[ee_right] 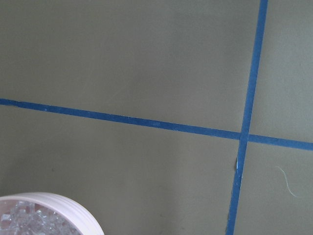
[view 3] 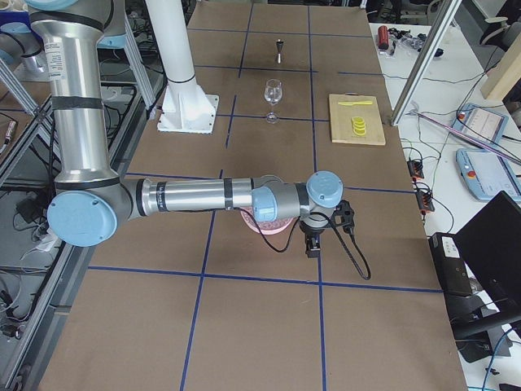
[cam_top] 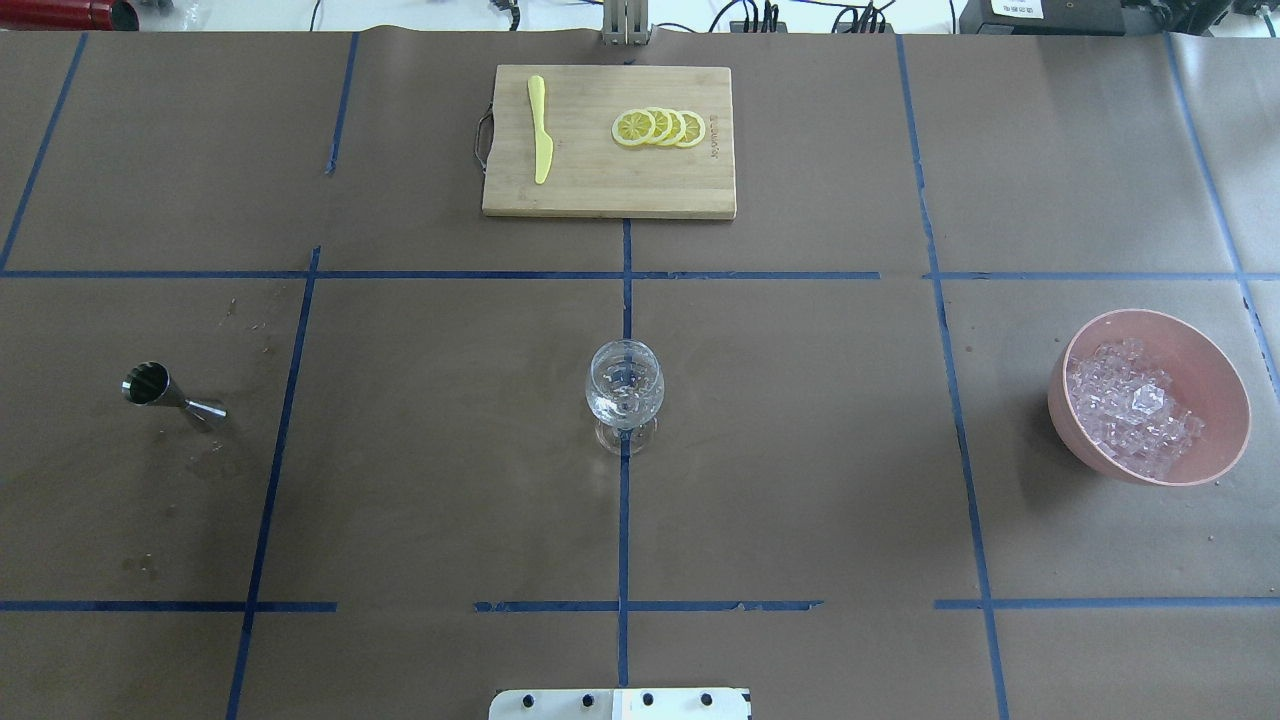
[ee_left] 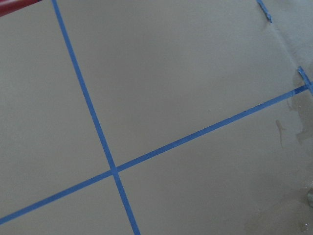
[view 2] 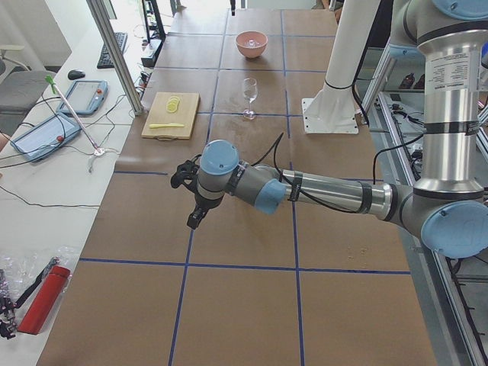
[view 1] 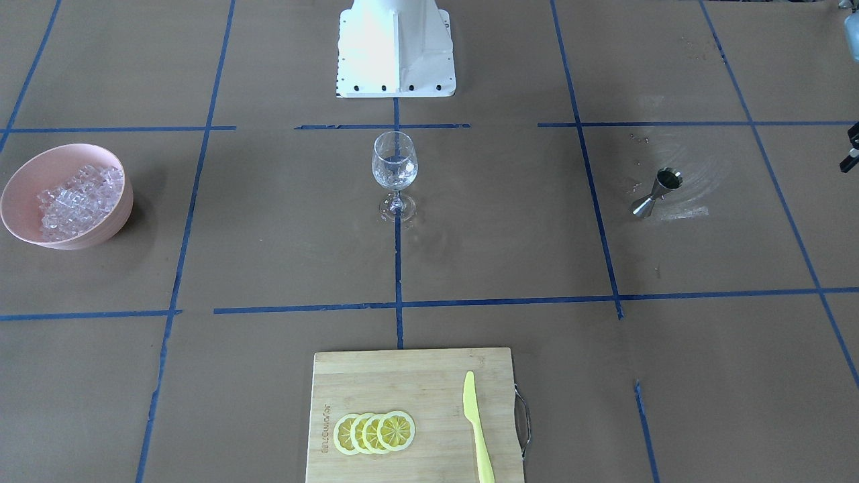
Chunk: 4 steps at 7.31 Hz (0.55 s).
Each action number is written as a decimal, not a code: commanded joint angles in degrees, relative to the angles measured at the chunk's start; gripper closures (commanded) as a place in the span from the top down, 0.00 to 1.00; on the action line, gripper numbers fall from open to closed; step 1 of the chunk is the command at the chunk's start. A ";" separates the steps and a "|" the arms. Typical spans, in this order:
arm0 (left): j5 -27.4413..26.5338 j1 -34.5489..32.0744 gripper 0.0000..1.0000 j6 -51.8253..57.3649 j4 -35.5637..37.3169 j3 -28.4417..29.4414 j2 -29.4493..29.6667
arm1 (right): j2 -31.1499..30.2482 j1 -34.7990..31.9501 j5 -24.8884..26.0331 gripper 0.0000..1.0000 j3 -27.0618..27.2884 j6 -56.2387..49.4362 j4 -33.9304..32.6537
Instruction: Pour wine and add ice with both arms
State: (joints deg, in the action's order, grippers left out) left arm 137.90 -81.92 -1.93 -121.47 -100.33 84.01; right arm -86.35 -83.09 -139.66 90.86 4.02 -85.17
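A clear wine glass (view 1: 394, 168) stands upright at the table's middle, also in the overhead view (cam_top: 624, 395). Small clear ice cubes (cam_top: 1135, 412) fill a pink bowl (cam_top: 1160, 318) on the robot's right; its rim (ee_right: 49, 199) and some ice (ee_right: 27, 223) show in the right wrist view. A steel jigger (cam_top: 170, 392) stands on the robot's left. My left gripper (view 2: 197, 215) hangs over bare table in the exterior left view, and my right gripper (view 3: 313, 244) hangs beside the bowl in the exterior right view. I cannot tell whether either is open or shut.
A wooden cutting board (cam_top: 608, 190) at the far middle carries lemon slices (cam_top: 660, 127) and a yellow knife (cam_top: 540, 140). The white base block (view 1: 396, 47) sits at the robot's side. Blue tape lines cross the brown table. Wet marks surround the jigger (view 1: 656, 193).
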 commanded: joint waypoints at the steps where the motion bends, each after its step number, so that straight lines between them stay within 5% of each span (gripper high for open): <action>1: -5.74 9.62 1.00 -19.25 -16.44 0.93 -0.77 | 0.13 0.12 -1.57 1.00 0.28 -0.15 0.09; 3: -17.09 19.30 1.00 -25.91 -27.64 -0.29 -4.53 | 0.13 0.47 -2.20 1.00 0.20 -0.15 0.09; 4: -21.22 21.69 1.00 -25.84 -38.91 -0.48 -10.38 | 0.22 0.56 -2.20 1.00 0.28 -0.16 0.09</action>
State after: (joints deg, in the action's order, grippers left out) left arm 122.46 -64.25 -25.94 -149.04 -100.29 79.11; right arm -86.19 -82.70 -141.69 91.10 3.89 -85.08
